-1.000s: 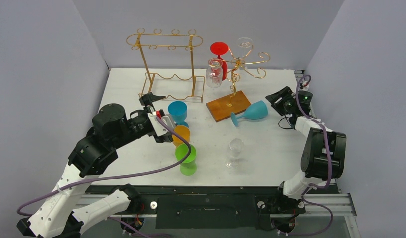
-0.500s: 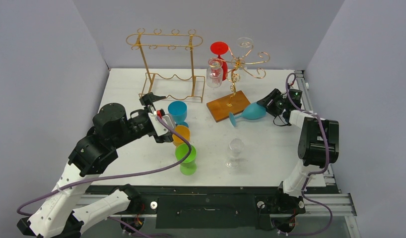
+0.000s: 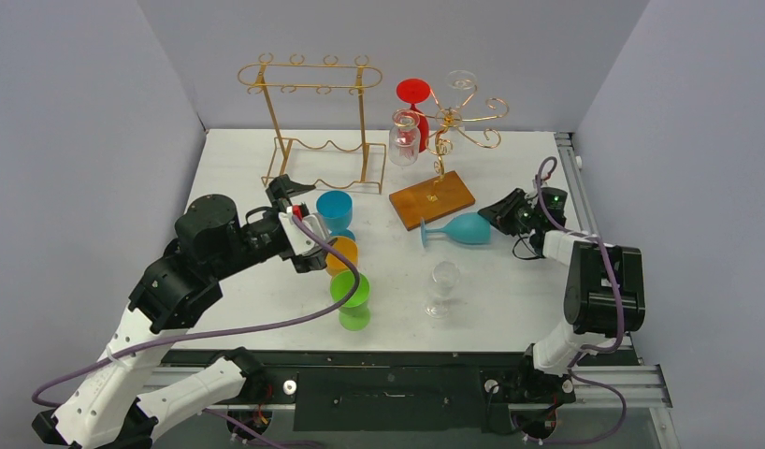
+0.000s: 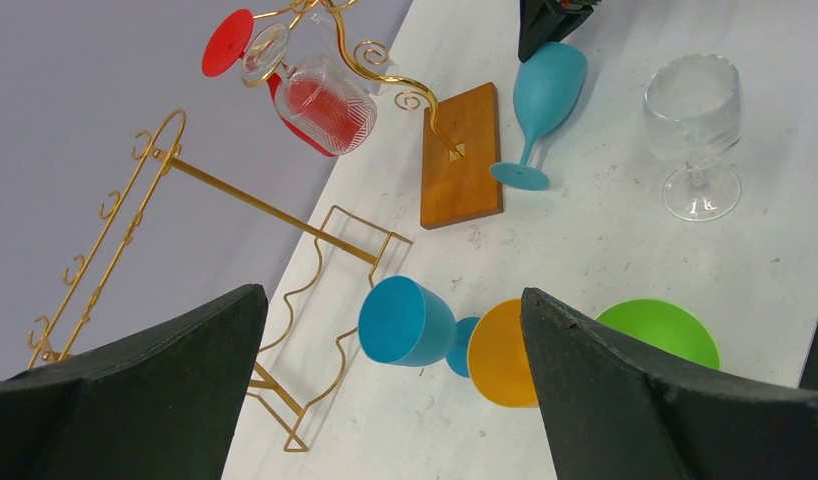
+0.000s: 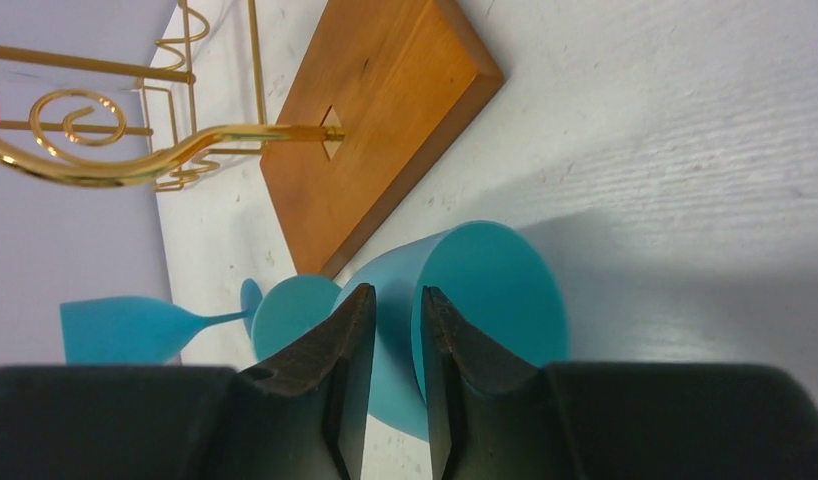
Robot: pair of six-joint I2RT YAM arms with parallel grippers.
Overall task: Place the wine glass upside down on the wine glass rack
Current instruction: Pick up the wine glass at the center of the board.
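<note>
teal wine glass (image 3: 461,229) lying sideways on bench (image 3: 510,290), just beside rack's wooden base (image 3: 433,198). right jaws nearly shut, closing on bowl rim. we reckon thin-wall pinch lets glass swing or slip on lift. left jaws wide open, empty.

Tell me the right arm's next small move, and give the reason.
Probably a short lift of the teal wine glass straight up. The right gripper is still closing on the bowl's rim wall, yet the glass lies on its side on the table, foot near the wooden base. It likely needs clearance before being turned and hung on the gold rack.
</note>
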